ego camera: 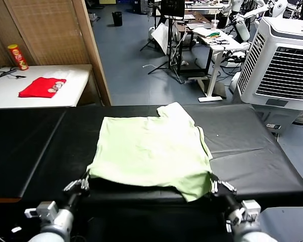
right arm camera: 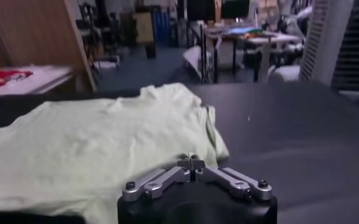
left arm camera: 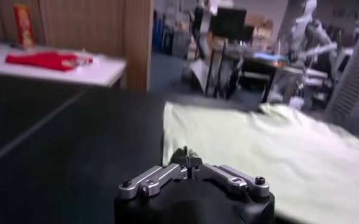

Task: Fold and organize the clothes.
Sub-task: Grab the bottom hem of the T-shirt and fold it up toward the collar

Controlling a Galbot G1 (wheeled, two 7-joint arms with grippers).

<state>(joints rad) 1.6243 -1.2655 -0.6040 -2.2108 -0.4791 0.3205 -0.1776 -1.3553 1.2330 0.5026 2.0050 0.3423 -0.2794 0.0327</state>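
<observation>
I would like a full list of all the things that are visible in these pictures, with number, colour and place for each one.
T-shirt: one, pale green, spread on the black table, near hem at the front edge.
Black table: one, black, directly before the robot.
Red garment: one, red, folded on the white table at far left.
White table: one, white, behind the black table, left.
Canister: one, red and yellow, upright on the white table.
Air cooler: one, white, on the floor at far right.
Left gripper: one, silver, shut on the T-shirt's near left corner.
Right gripper: one, silver, shut on the T-shirt's near right corner.
</observation>
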